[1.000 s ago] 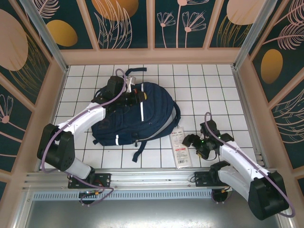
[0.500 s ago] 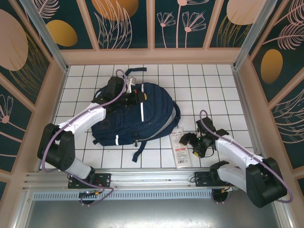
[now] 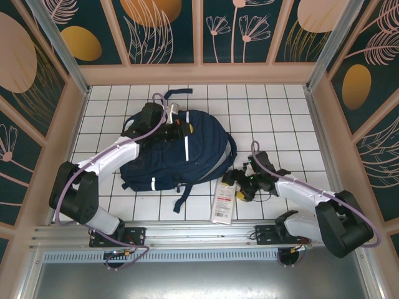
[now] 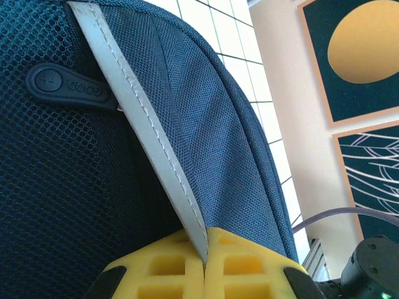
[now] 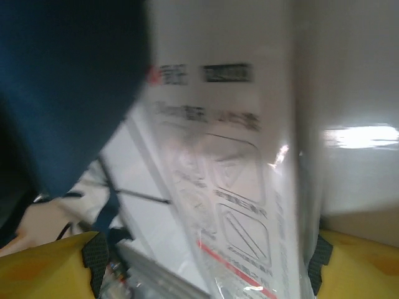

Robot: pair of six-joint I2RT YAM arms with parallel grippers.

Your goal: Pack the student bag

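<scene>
The student bag [image 3: 187, 152], a navy backpack with white stripes, lies flat left of the table's middle. My left gripper [image 3: 173, 126] is at its top end, shut on a fold of the fabric; the left wrist view shows the yellow fingers [image 4: 156, 268] pinching the grey reflective stripe [image 4: 137, 118]. A flat white packet in clear plastic [image 3: 222, 200] lies just in front of the bag's right end. My right gripper [image 3: 239, 184] sits at its far end. In the right wrist view the packet [image 5: 230, 162] lies between the wide-apart yellow fingers [image 5: 358, 265], with the bag [image 5: 62, 75] at upper left.
Dark bag straps [image 3: 181, 198] trail toward the front edge. A metal rail [image 3: 187, 233] runs along the near side, and beige walls [image 3: 70, 124] close in the white tiled table [image 3: 274, 112]. Bare tiles lie behind and to the right of the bag.
My right gripper has moved left toward the bag, its jaws narrowing slightly. The packet has slid left and turned with it. The left arm and bag have not moved.
</scene>
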